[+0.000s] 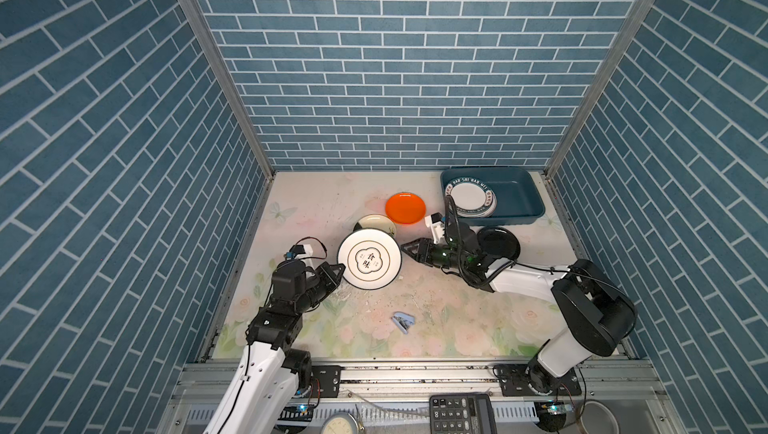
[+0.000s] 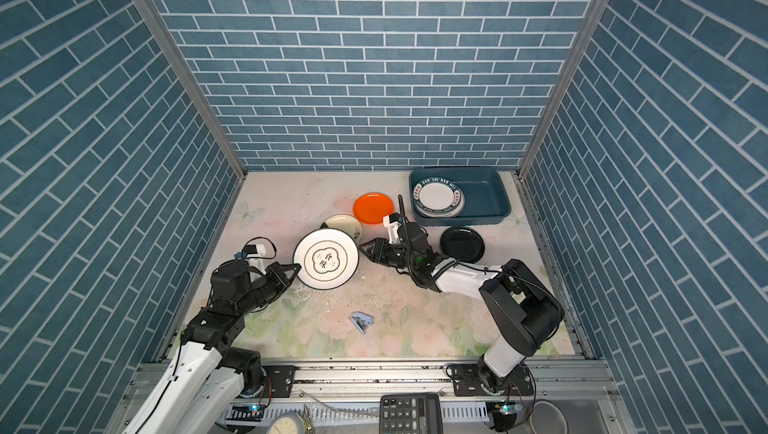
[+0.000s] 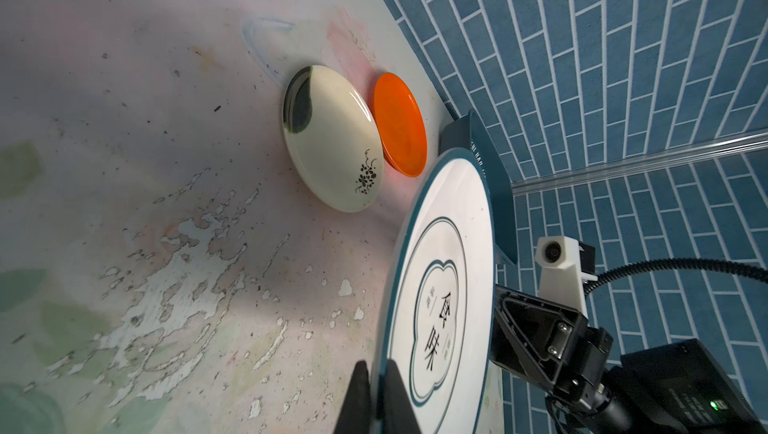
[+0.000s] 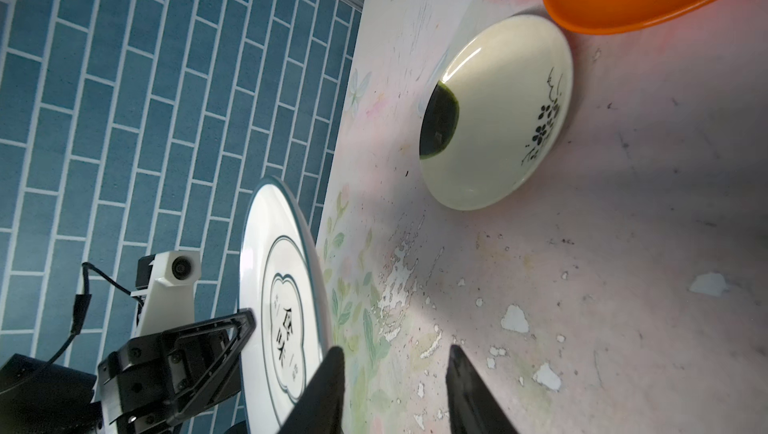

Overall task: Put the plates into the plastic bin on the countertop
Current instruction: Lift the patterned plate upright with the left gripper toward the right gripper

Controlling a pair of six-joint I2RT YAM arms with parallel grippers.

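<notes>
A white plate [image 1: 369,259] with a teal rim and black characters hangs tilted toward the front, well above the countertop [image 1: 316,211]. My left gripper [image 1: 340,268] [image 3: 376,363] is shut on its left rim. My right gripper [image 1: 404,247] [image 4: 395,348] stands open just beside the plate's right rim, with only countertop between its fingers. A cream plate [image 1: 379,223], an orange plate [image 1: 405,208] and a black plate [image 1: 498,243] lie on the countertop. The plastic bin [image 1: 519,195] at the back right holds a stack of lettered-rim plates [image 1: 469,199] in its left half.
A small blue stapler-like object [image 1: 403,321] lies on the countertop near the front. Blue brick walls close in the left, back and right sides. A calculator [image 1: 461,413] sits below the front rail.
</notes>
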